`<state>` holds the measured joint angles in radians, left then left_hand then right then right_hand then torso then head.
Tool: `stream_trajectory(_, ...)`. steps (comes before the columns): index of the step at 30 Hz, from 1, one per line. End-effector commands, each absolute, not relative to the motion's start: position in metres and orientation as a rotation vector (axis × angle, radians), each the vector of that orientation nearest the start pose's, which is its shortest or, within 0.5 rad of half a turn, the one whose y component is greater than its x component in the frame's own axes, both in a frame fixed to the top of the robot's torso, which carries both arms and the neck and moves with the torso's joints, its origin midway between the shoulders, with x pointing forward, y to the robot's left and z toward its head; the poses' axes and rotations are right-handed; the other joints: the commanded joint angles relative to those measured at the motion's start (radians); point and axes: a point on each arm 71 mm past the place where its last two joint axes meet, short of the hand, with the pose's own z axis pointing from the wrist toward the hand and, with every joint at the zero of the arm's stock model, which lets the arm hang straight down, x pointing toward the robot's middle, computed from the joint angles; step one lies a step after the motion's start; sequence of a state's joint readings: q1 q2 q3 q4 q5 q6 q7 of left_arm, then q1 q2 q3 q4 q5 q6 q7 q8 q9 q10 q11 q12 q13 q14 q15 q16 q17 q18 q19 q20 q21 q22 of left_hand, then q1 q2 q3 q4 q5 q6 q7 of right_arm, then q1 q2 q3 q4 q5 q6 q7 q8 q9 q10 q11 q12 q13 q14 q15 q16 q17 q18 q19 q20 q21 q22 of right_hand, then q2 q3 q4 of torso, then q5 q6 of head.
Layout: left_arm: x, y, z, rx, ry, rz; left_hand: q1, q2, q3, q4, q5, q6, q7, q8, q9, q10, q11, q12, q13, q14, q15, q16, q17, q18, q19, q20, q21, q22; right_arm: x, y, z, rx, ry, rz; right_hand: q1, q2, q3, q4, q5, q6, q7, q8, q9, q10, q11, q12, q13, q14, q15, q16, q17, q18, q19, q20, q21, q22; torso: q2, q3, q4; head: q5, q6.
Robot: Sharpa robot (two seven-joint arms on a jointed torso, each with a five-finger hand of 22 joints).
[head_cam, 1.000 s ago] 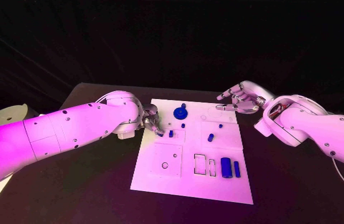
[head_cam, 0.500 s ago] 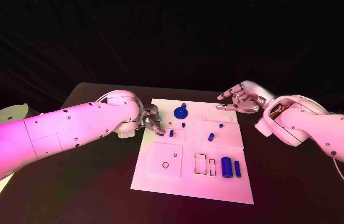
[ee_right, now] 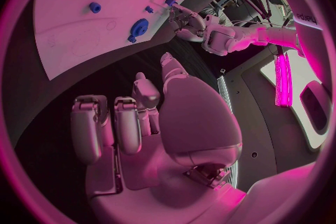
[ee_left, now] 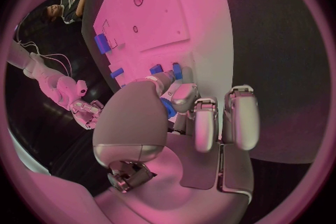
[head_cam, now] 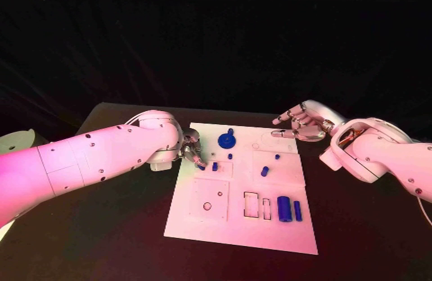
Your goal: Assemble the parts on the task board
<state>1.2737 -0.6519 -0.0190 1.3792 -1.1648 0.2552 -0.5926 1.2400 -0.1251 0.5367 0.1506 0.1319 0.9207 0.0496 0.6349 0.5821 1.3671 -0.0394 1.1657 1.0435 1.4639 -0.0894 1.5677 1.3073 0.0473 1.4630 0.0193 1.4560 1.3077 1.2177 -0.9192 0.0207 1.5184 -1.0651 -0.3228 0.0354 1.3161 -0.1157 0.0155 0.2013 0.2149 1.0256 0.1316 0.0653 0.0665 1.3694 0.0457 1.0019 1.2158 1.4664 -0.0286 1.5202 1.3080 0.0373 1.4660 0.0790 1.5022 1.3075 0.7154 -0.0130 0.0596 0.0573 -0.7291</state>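
Our left hand [head_cam: 191, 151] sits low at the left edge of the board [head_cam: 236, 231], fingers curled in around a small blue part [ee_left: 168, 107]. In the left wrist view the part is pinched between thumb and fingertip, and we judge it is held this way so it can be lowered into a seat just past the fingertips, where one more blue peg [ee_left: 176, 71] already stands. The held part seems a short peg, its long axis running roughly along the fingers toward the board, though the fingers hide most of it, so we cannot be sure of its tilt.

Our right hand [head_cam: 301, 126] hovers off the board's far-right corner, fingers spread and holding nothing; we take it as waiting clear. A long blue cylinder [head_cam: 284, 209] lies flat near the board's near edge, its axis running from near edge to far.
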Motion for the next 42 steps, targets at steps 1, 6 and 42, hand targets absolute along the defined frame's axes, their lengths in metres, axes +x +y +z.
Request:
stream_trajectory(1,0.5076,0.1623,-0.206,-0.006,2.393,-0.265,-0.017,-0.001,0.05,-0.054,-0.005,0.032,-0.023,0.007,0.001,0.009,-0.004,-0.002,0.004,0.107,-0.007,0.003,0.264,-0.016,0.068,-0.007,0.004,0.15,0.4951,-0.2378,-0.1526,0.18,1.639,0.885,-0.001,0.012,-0.005,0.002,0.006,0.008,-0.002,0.003,0.002,-0.008,-0.002,-0.003,0.0,0.083,0.001,-0.003,0.163,-0.005,0.025,0.001,-0.003,0.122,-0.001,0.0005,0.0008,-0.001,0.0)
stream_trajectory(6,0.5092,0.1633,-0.2065,-0.008,2.387,-0.239,-0.031,0.001,0.033,-0.046,-0.006,0.04,-0.027,0.009,0.001,0.014,-0.006,0.005,0.014,0.107,-0.009,0.003,0.264,-0.017,0.069,-0.008,0.007,0.153,0.4951,-0.2373,-0.1526,0.179,1.641,0.886,-0.001,0.012,-0.005,0.002,0.006,0.008,-0.002,0.003,0.002,-0.008,-0.002,-0.003,0.0,0.083,0.001,-0.003,0.163,-0.005,0.025,0.001,-0.003,0.122,0.0,-0.0006,0.0012,-0.001,-0.001)
stream_trajectory(42,0.5121,0.1617,-0.2053,-0.013,2.356,-0.212,-0.18,-0.014,-0.085,0.027,0.075,0.096,-0.047,0.017,0.0,0.047,-0.023,0.037,0.061,0.107,-0.022,0.003,0.264,-0.029,0.086,-0.02,0.049,0.198,0.4942,-0.2377,-0.1519,0.178,1.642,0.886,-0.001,0.014,-0.009,0.004,0.008,0.009,-0.002,0.003,0.002,-0.008,-0.002,-0.002,0.0,0.082,0.001,-0.004,0.162,-0.004,0.025,0.001,-0.003,0.121,0.0,-0.0006,0.0011,-0.006,-0.007)
